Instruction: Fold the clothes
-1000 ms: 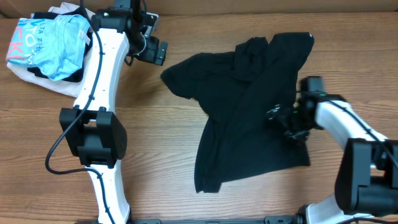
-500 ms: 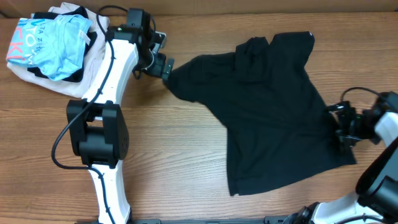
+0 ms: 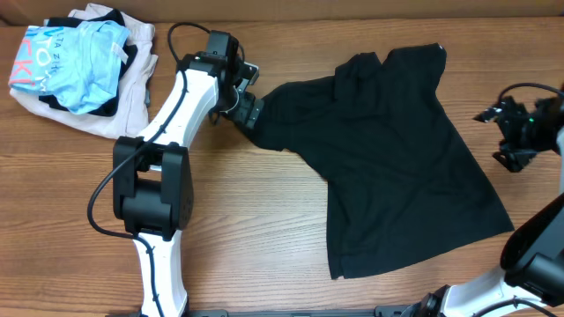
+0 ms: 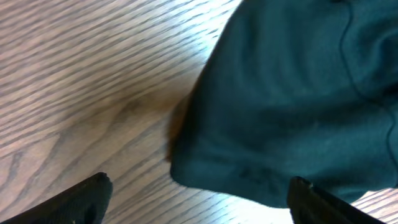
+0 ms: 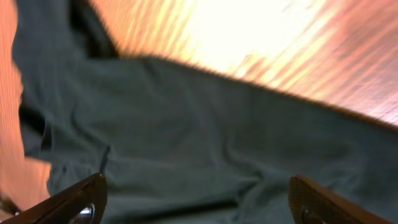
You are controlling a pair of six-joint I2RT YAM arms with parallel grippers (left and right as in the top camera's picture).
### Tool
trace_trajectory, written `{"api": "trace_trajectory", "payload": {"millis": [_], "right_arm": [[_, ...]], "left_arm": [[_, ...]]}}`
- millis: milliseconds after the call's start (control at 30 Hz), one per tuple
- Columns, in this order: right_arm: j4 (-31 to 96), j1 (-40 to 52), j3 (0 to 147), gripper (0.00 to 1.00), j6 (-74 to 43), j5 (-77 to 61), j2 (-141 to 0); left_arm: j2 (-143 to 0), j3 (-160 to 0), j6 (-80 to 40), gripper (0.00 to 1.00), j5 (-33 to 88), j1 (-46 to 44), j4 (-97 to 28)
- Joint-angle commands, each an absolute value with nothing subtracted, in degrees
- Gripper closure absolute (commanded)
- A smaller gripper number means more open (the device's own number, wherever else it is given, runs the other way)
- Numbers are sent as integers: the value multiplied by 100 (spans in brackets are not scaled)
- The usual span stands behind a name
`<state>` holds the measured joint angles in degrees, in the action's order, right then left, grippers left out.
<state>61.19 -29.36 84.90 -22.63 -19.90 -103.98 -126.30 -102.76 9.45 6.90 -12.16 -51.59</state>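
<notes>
The left arm [image 3: 167, 132] rises from its base at the near left edge of the wooden table [image 3: 256, 229] and stretches away toward the far middle, its wrist bent right so that the left gripper [image 3: 249, 110] sits at the left tip of the black garment [image 3: 388, 158]. The right arm [image 3: 539, 229] stands at the near right corner and reaches up the right edge, with the right gripper [image 3: 499, 137] turned leftward, apart from the cloth and just off its right hem. The black garment lies spread and rumpled over the right half of the table, one sleeve drawn out to the left toward the left gripper, the body falling away to the near right. In the left wrist view the two fingers [image 4: 87, 196] stand wide apart at the bottom corners, with a rounded corner of the dark cloth lying on the wood between them, not pinched. In the right wrist view, which is blurred, the fingers [image 5: 74, 199] are likewise spread wide and hold nothing, with creased cloth below them. At the far left corner a light blue printed garment [image 3: 75, 53] is heaped on a beige garment [image 3: 137, 84], well apart from the black one.
</notes>
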Motion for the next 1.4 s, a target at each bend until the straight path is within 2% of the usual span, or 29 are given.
{"api": "trace_trajectory", "payload": {"millis": [0, 233, 400, 500, 567, 600, 833, 1000, 1200, 1367], "right_arm": [[6180, -2585, 8628, 5, -2049, -1962, -10101], [6237, -1844, 8628, 10, -1883, -1723, -9824], [6337, -1538, 8628, 11, -1885, -1723, -9609], [6549, -1347, 8628, 13, -1881, -1697, -9577], [6781, -1184, 8621, 14, -1881, -1575, -9577], [6936, -1063, 8621, 15, -1881, -1459, -9577], [7496, -158, 8447, 16, -1787, -1243, -9579], [7585, 790, 7817, 16, -1758, -1249, -9579], [7098, 2187, 6608, 17, -1815, -1271, -9579], [6488, 3509, 5946, 18, -2290, -1271, -9579]], "left_arm": [[-12840, -10232, 1004, 10, 707, -1229, -5017], [-13360, -10232, 893, 12, 709, -1229, -5002], [-13404, -10235, 888, 26, 718, -1256, -5157], [-13404, -10235, 873, 58, 757, -1258, -5216], [-13402, -10241, 816, 89, 751, -1256, -5304], [-13402, -10283, 810, 96, 749, -1256, -5413], [-13402, -11126, 464, 96, 121, -891, -6683], [-13402, -12033, 261, 96, -82, -397, -7706], [-13402, -12746, 226, 96, -36, 172, -8359], [-13402, -12772, 215, 96, 19, 309, -8541]]}}
